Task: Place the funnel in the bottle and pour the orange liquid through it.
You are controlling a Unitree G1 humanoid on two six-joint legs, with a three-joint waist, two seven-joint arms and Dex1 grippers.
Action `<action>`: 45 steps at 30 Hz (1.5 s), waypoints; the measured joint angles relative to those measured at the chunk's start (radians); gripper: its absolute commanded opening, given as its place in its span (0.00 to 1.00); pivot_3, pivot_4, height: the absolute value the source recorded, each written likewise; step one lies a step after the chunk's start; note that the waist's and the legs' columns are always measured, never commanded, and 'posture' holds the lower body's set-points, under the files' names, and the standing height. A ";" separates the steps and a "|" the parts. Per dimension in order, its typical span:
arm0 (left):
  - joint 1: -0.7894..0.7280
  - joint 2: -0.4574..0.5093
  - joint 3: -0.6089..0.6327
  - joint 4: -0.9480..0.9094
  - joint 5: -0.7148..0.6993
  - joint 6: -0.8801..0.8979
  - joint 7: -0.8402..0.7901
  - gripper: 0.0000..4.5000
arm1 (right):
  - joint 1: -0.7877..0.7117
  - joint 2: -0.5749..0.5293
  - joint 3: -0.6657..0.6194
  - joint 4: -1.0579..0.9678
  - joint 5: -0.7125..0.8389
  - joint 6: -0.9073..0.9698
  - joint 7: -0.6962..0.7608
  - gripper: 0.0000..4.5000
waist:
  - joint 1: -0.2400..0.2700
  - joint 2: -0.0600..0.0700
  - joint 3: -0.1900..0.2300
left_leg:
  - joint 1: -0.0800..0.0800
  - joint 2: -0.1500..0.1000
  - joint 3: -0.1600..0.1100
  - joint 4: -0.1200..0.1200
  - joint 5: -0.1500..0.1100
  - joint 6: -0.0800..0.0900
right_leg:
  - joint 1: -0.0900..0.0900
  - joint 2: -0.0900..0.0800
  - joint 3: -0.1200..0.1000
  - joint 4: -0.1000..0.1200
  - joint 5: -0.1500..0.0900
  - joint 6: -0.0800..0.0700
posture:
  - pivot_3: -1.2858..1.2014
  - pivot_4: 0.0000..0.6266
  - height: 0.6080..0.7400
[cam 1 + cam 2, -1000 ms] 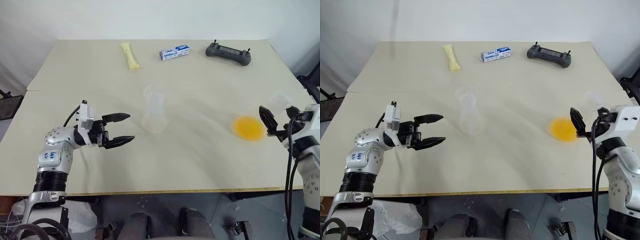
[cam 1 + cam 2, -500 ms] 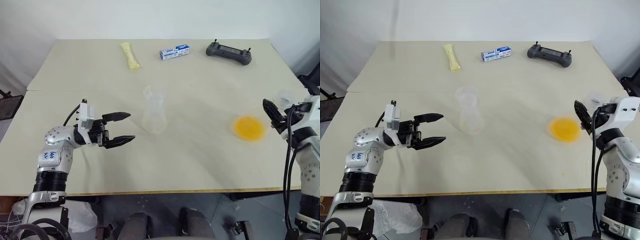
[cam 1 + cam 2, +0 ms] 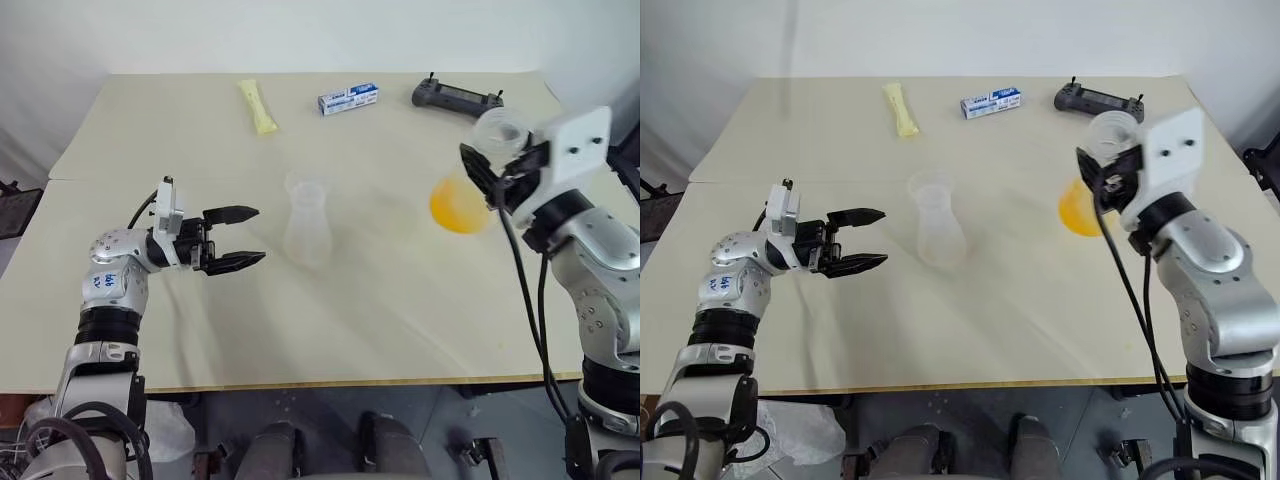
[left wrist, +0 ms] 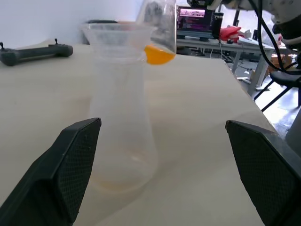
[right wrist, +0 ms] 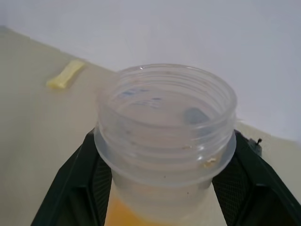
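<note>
Already airborne, right gripper (image 3: 497,170) clamped the clear wide-mouthed plastic flask (image 5: 164,141) by its neck | orange liquid (image 3: 455,205) light, sloshy | left gripper (image 3: 240,238) gaped wide, empty, beside clear funnel-topped bottle (image 3: 307,225)

Left gripper (image 3: 243,237) agape — right gripper (image 3: 497,172) clamped

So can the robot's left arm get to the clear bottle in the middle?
Probably yes. The left pincer is open, aimed at the bottle, and only bare table lies between them.
</note>
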 measured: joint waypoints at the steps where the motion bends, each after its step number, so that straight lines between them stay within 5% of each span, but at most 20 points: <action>1: -0.026 -0.004 0.000 0.033 0.008 -0.007 -0.008 1.00 | -0.046 -0.029 0.076 0.000 -0.040 0.021 0.022 0.54 | -0.002 0.000 0.000 | 0.000 0.000 0.001 0.000 0.000 0.000 | -0.001 0.000 0.000 0.000 0.000 0.000 | 0.52 0.24 1.00; 14: -0.069 -0.012 0.040 0.118 0.028 -0.041 -0.030 1.00 | -0.353 0.057 0.507 0.189 -0.465 -0.109 0.092 0.54 | -0.028 -0.001 0.000 | -0.001 0.001 -0.002 -0.001 0.000 0.000 | -0.001 -0.001 -0.004 0.001 0.000 0.000 | 0.52 0.24 1.00; 45: 0.060 -0.021 0.140 -0.075 -0.038 0.071 0.005 1.00 | -0.529 0.226 0.627 0.507 -0.960 -0.614 0.248 0.54 | -0.051 -0.001 0.000 | -0.001 0.001 -0.005 -0.002 0.000 -0.001 | -0.001 -0.001 -0.006 0.002 0.000 0.000 | 0.52 0.24 1.00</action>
